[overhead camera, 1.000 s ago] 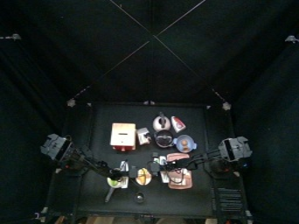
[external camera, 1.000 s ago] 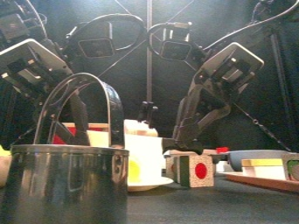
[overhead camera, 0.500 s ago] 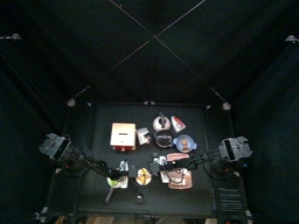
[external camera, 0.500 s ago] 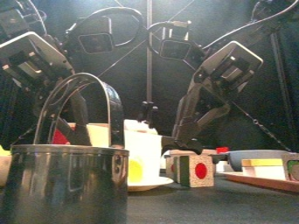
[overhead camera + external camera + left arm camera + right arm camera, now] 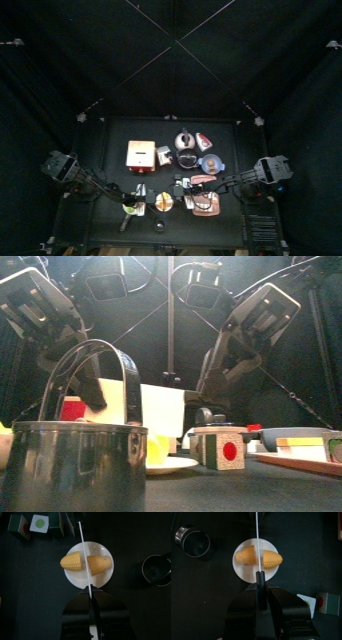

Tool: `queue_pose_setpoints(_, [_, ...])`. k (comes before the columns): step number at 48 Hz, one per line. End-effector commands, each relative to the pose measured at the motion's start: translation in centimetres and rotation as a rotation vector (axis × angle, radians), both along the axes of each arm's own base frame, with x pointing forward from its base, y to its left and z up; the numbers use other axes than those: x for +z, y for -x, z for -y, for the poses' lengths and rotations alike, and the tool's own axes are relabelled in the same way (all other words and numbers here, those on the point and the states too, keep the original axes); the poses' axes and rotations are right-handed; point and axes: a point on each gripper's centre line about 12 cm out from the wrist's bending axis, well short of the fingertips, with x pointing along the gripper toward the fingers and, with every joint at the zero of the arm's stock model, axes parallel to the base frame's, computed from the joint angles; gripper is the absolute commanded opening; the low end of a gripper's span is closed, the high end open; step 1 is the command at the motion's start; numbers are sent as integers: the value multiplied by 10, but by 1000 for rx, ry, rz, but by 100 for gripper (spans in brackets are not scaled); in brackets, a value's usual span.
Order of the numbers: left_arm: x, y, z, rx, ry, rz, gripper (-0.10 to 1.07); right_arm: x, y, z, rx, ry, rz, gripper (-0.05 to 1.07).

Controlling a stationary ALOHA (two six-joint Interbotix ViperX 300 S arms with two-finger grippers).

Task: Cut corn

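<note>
The corn lies on a small white plate [image 5: 85, 579] in two yellow pieces [image 5: 72, 561] [image 5: 99, 563], with a gap between them. My left gripper [image 5: 90, 596] holds a black-handled knife. Its thin blade [image 5: 81, 547] shows edge-on above that gap. In the right wrist view the corn [image 5: 268, 558] sits on the same plate [image 5: 241, 571], and my right gripper [image 5: 260, 587] holds the same knife, whose blade [image 5: 258, 537] runs over the corn. From the front, a white blade [image 5: 162, 411] hangs above the corn [image 5: 158, 447].
A steel pot [image 5: 74, 461] with an arched handle stands large at the front left. A wooden block with a red dot [image 5: 230, 449] and a board [image 5: 305, 462] are to the right. A dark pot [image 5: 157, 569] and small picture cards [image 5: 40, 522] lie near the plate.
Both arms have drawn upward and the blade has lifted off the plate. The corn now shows under the white blade in the front view.
</note>
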Motion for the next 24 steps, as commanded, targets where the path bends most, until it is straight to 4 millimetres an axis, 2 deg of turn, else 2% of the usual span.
queue_pose_setpoints(1, [23, -7, 2, -3, 17, 65, 34, 28, -3, 0, -1, -10, 78, 51])
queue_pose_setpoints(13, [34, -5, 1, -3, 29, 95, 34, 33, -2, 1, 8, 1, 92, 51])
queue_pose_setpoints(24, [35, -5, 2, -6, 34, 96, 34, 35, -3, 0, 6, -2, 97, 51])
